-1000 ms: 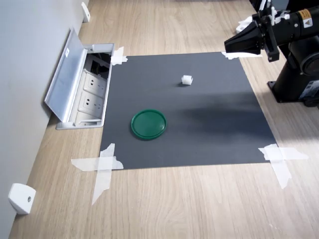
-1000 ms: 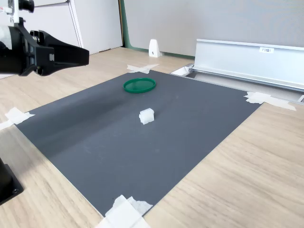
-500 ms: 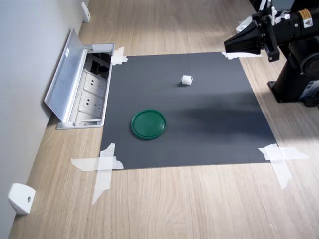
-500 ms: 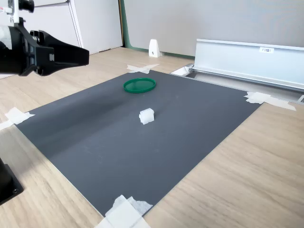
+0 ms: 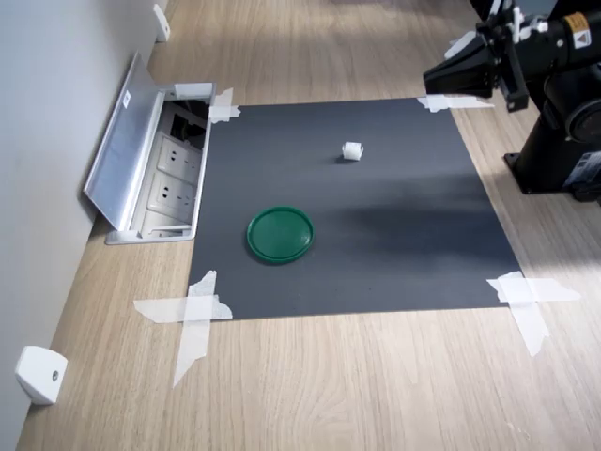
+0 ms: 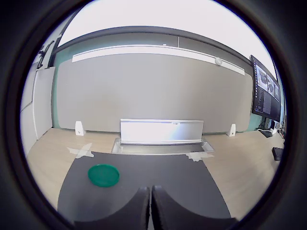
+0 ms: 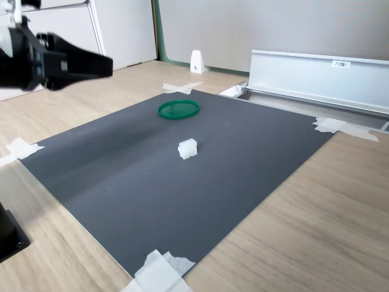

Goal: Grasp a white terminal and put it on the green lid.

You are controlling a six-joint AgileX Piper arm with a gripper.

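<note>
1. Wood-grain desk (image 5: 376, 376) along a grey wall; a dark grey mat (image 5: 394, 254) is taped down at its corners with white tape strips (image 5: 192, 315), four corners taped.
2. Open metal socket box (image 5: 155, 164) sits at the desk's wall edge, just beside the mat.
3. One white terminal (image 5: 352, 150) lies on the mat toward its far edge in the first exterior view (roughly cubic, long axis unclear) (image 7: 188, 148).
4. One green lid (image 5: 280, 234) lies flat near the mat's wall-side edge, well apart from the terminal.
5. One gripper (image 5: 441, 80) hovers above the mat's corner, jaws pressed together, holding nothing (image 6: 151, 206).
6. Two white wedge pieces stand at the wall (image 6: 79, 128).
</note>
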